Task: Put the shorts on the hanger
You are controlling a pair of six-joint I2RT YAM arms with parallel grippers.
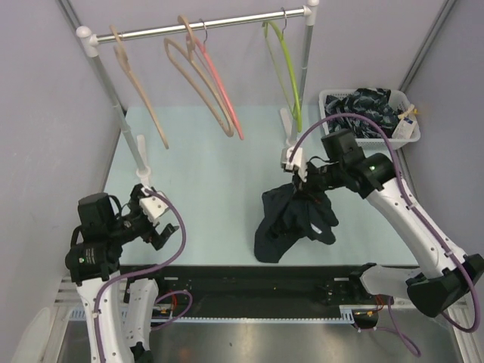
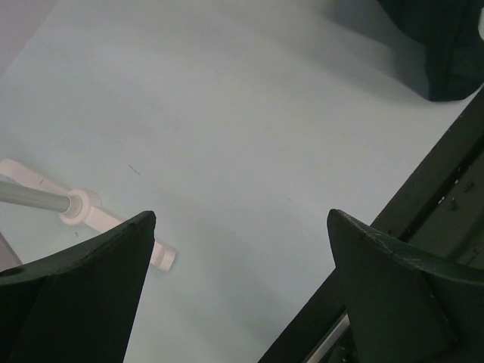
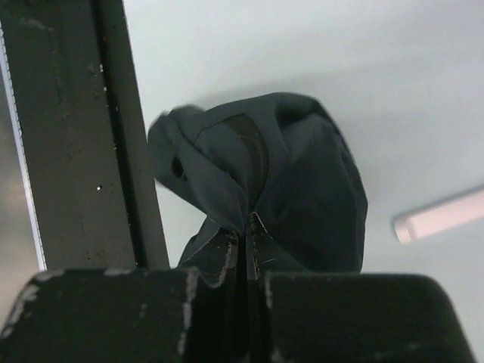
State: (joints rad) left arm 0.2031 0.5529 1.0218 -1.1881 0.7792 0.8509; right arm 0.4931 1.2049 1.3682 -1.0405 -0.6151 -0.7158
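The dark navy shorts hang bunched from my right gripper, their lower end resting on the pale table near its front edge. In the right wrist view the right gripper is shut on a fold of the shorts, which droop below it. The lime-green hanger hangs from the rail at the back right, above and behind the shorts. My left gripper stands open over the table's front left corner. In the left wrist view its fingers are wide apart with only bare table between them.
Two beige hangers and a pink hanger hang on the metal rail left of the green one. A white basket of dark clothes sits at the back right. The rack's white feet stand on the table.
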